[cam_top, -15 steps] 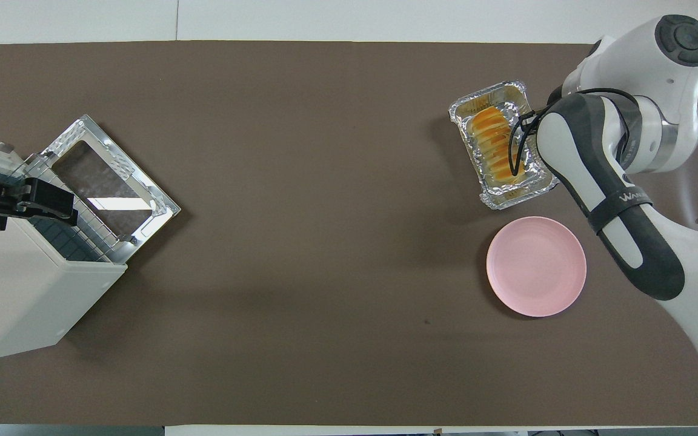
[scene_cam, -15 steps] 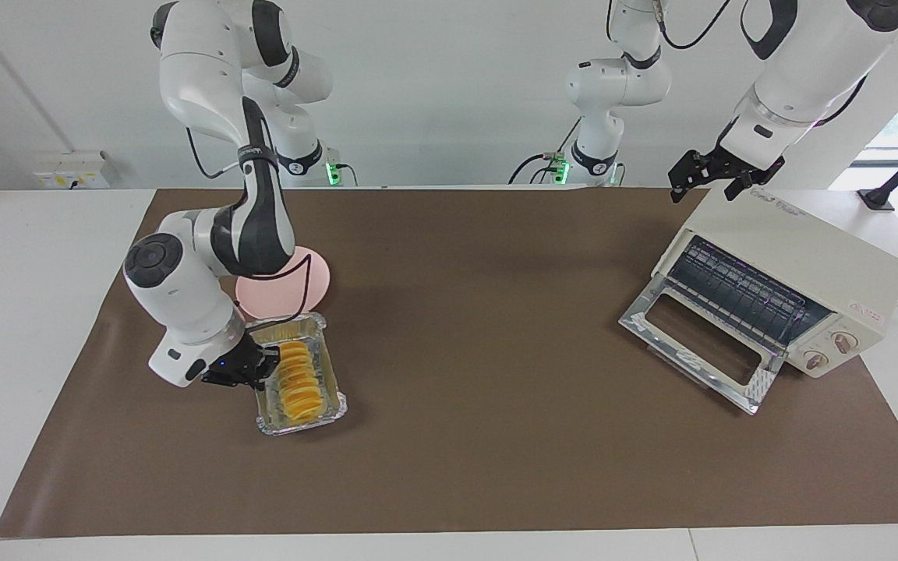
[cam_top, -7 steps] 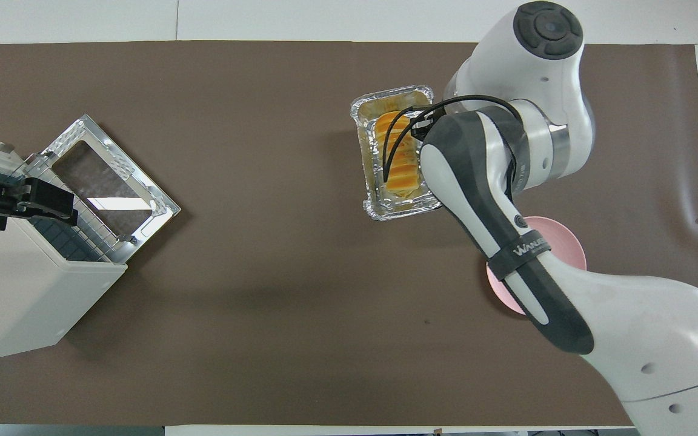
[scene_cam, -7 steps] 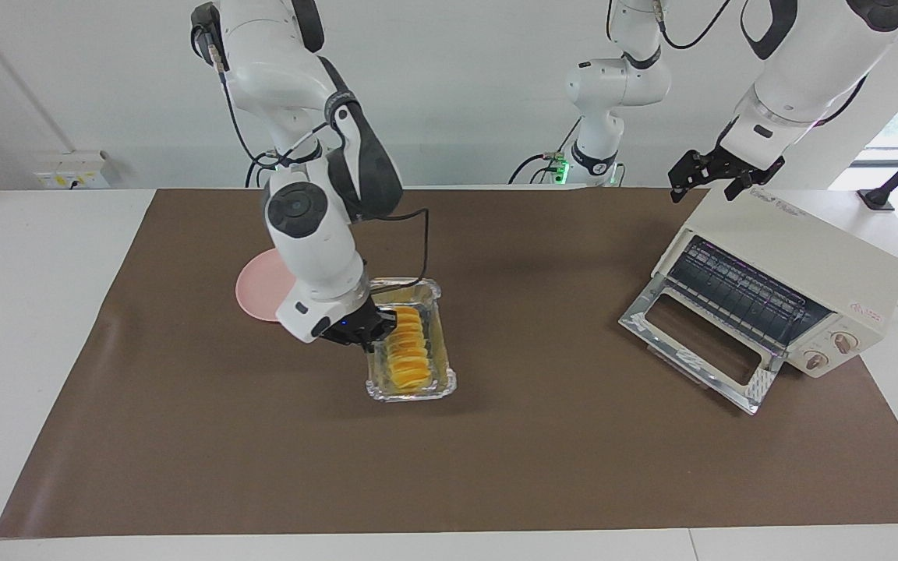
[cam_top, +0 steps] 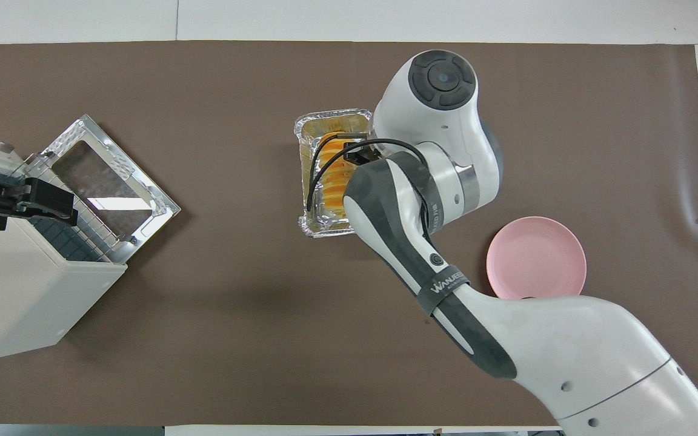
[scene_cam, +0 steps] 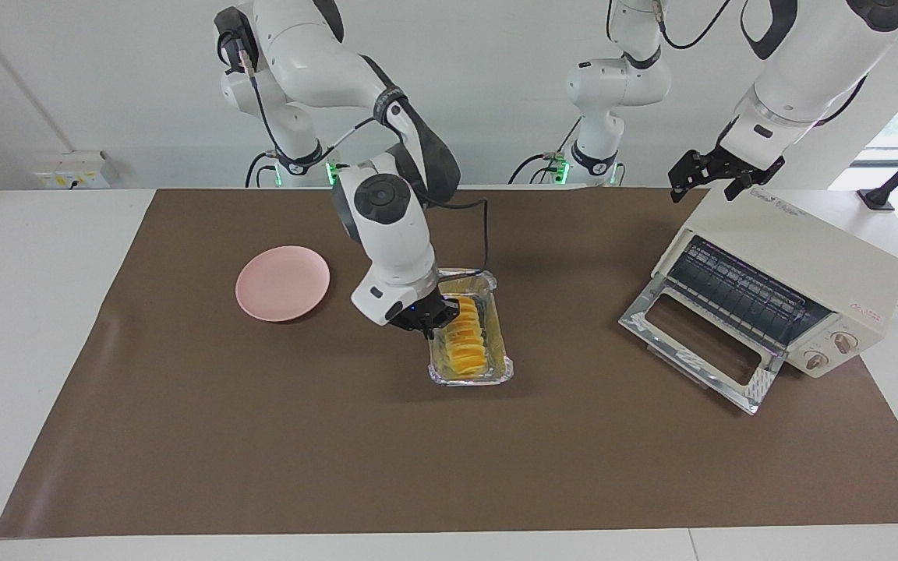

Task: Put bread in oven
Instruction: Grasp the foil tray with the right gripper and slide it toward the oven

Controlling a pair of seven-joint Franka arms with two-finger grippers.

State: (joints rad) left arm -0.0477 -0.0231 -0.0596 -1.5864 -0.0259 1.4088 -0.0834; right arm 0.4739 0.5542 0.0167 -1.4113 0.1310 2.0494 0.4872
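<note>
**Facing view, then overhead: tray and bread now at mid-table, oven door down**

Facing view. The right gripper [scene_cam: 426,318] is clamped shut on the rim of the foil tray [scene_cam: 496,366], at the tray's long side toward the right arm's end of the table. The bread [scene_cam: 466,339] lies lengthwise inside the tray. A second ago tray and bread sat near the right arm's end of the brown mat [scene_cam: 262,452], just beside the pink plate [scene_cam: 283,283]. Now they are around the middle of the surface, well apart from the plate, which has not moved. Whether the tray is sliding on the mat or carried just above it, I cannot tell.

The oven [scene_cam: 807,257] stands at the left arm's end of the table, angled toward the centre, with its glass door [scene_cam: 698,343] dropped open and the wire rack showing. The left gripper [scene_cam: 718,175] waits over the oven's top edge nearest the robots, fingers spread and holding nothing. It has not shifted.

Overhead view. The right arm's wrist covers its gripper and part of the tray. The bread's ridges show between the cables. Bare mat separates the tray from the open door.

Judgement: the bread is travelling tray and all, so roughly half the carry is done. What remains is crossing to the door and turning the tray to line up with the slanted opening.
</note>
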